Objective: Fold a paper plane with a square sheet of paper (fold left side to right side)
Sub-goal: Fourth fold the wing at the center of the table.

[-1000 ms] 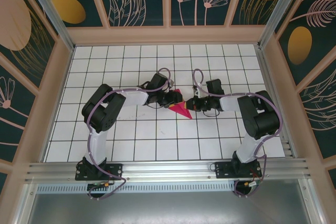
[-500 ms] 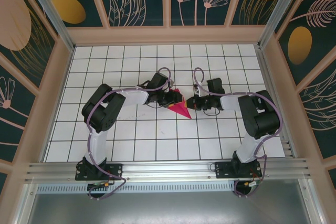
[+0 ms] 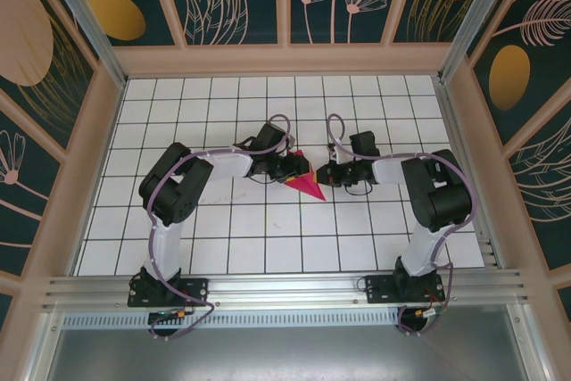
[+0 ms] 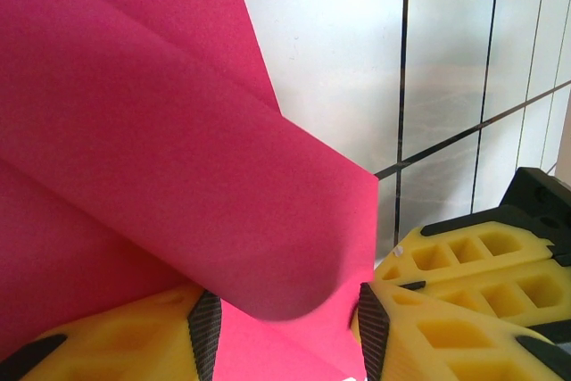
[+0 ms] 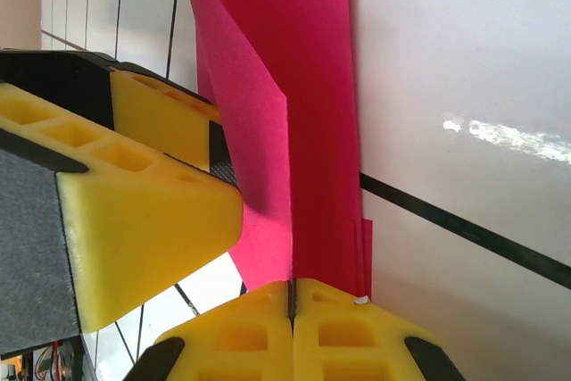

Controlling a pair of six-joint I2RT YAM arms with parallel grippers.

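Right hand (image 5: 292,299): fingers pressed flat together with no gap, clamped on a fold edge of the paper plane (image 5: 308,86). The pink paper runs up and away from the pinch. One layer stands on edge straight above the seam between the fingers. Other layers lie flat just to its right, their stacked edges showing beside the fingertip.

Left hand (image 4: 285,332): fingers (image 4: 446,318) apart, about half spread. A rolled-over flap of the paper plane sits in the gap, its rounded bend facing the wrist camera. The bend touches the left pad; whether it reaches the right pad, cannot tell. Paper here is curved, not flattened. More of the sheet fills the upper left of this view, with white tile and black grid lines to the right.

From the right wrist camera, one of the left hand's yellow fingers (image 5: 134,211) sits just left of the standing layer, and the paper passes behind its tip.

Overhead: both hands meet nose to nose near the middle of the white tiled bench (image 3: 268,229), the left hand (image 3: 292,167) reaching in from the left and the right hand (image 3: 326,176) from the right. The paper plane (image 3: 308,188) shows as a small magenta wedge between and just in front of them, its near part on the tiles. Exact fold shape is hard to read from above.
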